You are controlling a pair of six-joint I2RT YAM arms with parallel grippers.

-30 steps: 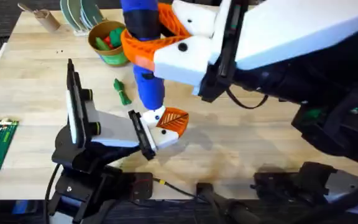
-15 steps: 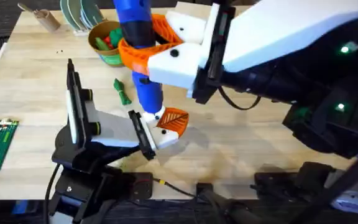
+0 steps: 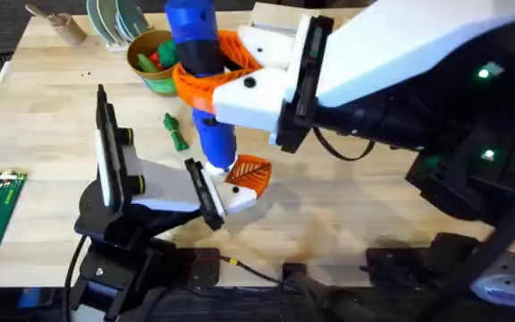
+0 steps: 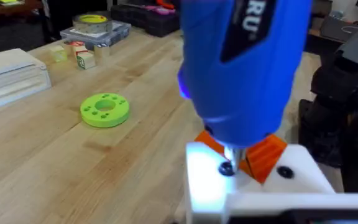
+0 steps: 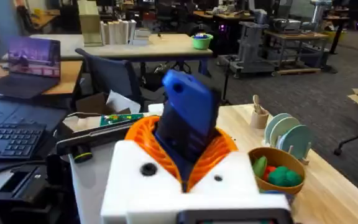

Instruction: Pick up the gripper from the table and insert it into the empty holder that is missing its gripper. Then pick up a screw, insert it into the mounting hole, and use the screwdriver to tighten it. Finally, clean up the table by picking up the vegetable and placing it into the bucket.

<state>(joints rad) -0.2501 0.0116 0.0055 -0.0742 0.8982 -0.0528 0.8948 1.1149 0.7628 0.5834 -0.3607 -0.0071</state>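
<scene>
Gripping chunky blue screwdriver (image 3: 200,72), right end effector (image 3: 217,76), bit down

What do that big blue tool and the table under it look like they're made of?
The screwdriver looks like moulded plastic: a smooth, evenly blue body with a soft sheen and printed white letters. Its thin tip looks like metal, grey and shiny. The table looks like pale wood with a smooth finish; long grain lines and plank seams show, though a laminate could look similar.
</scene>
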